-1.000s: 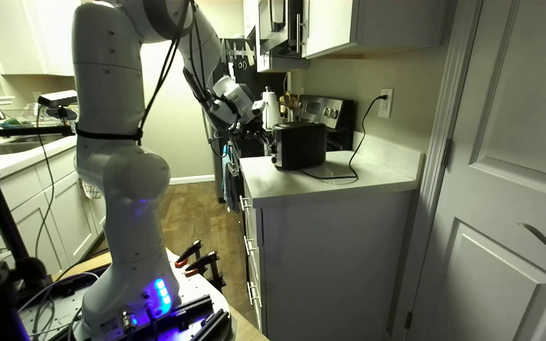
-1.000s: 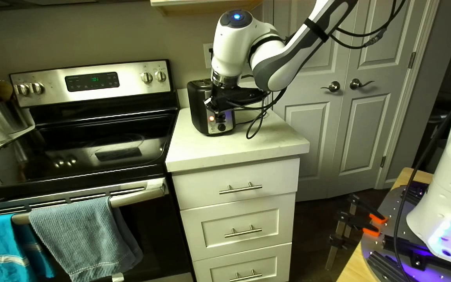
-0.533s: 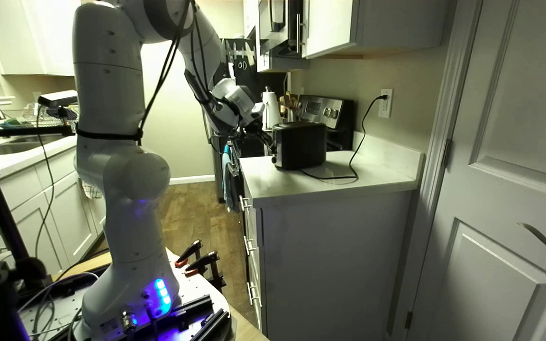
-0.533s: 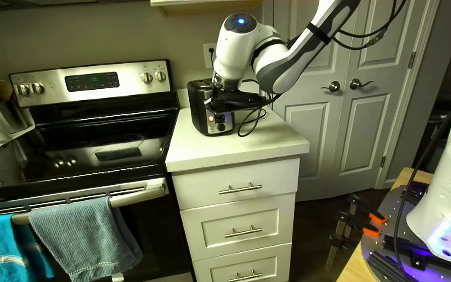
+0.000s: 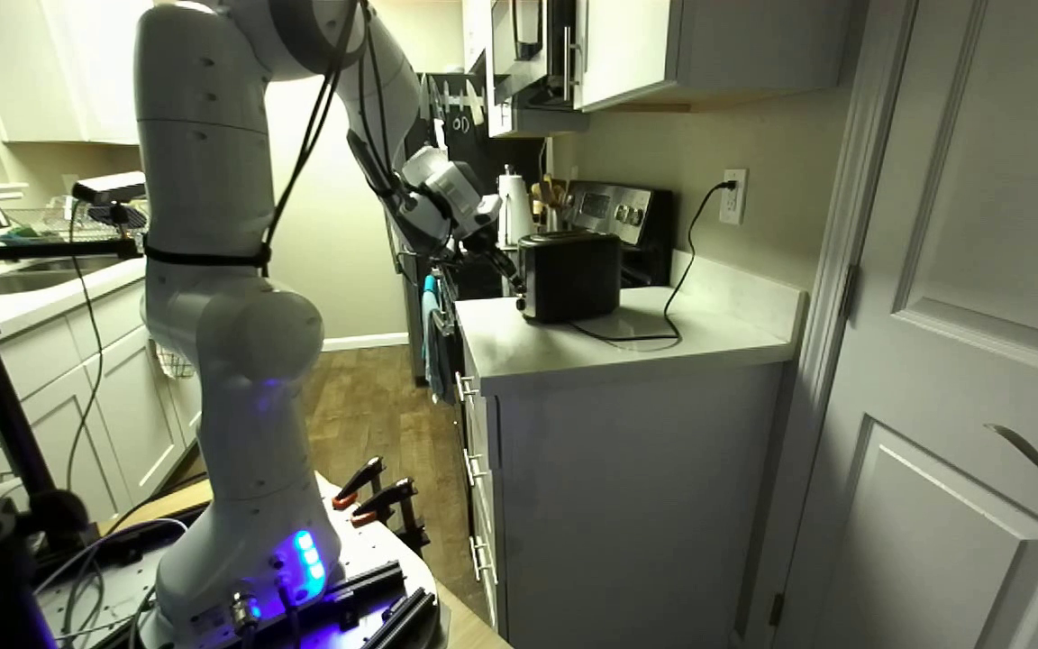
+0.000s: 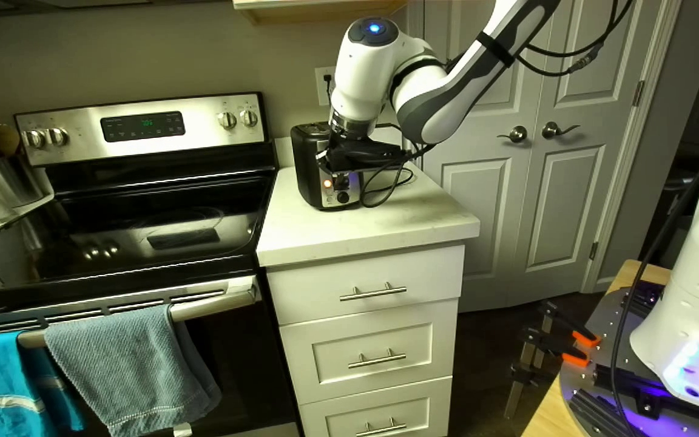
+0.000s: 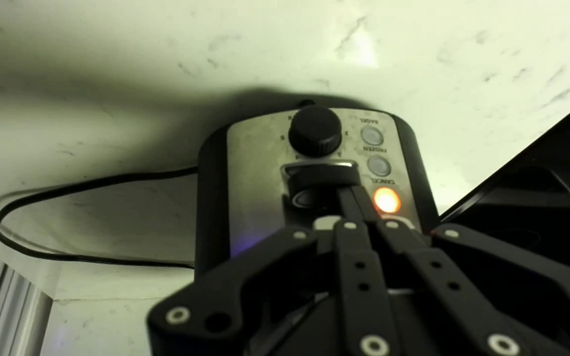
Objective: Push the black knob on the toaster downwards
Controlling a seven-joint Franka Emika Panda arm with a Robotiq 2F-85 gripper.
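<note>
Your arm has just shifted slightly, fingers narrow and together; the lever on the toaster sits low, at their 10 o'clock in the wrist view; push likely done.

The toaster has smooth, faintly glossy sides; its end panel looks like satin metal, lightly smudged, and the dial like matt plastic, ribbed at the edge. The hand has matt links with shinier, metal-looking pins. The bench is smooth, with a soft sheen and stone-like veining. The cooktop gleams like glass, the drawer handles look like brushed metal, and the grey towel is rough, nubbly cloth.
</note>
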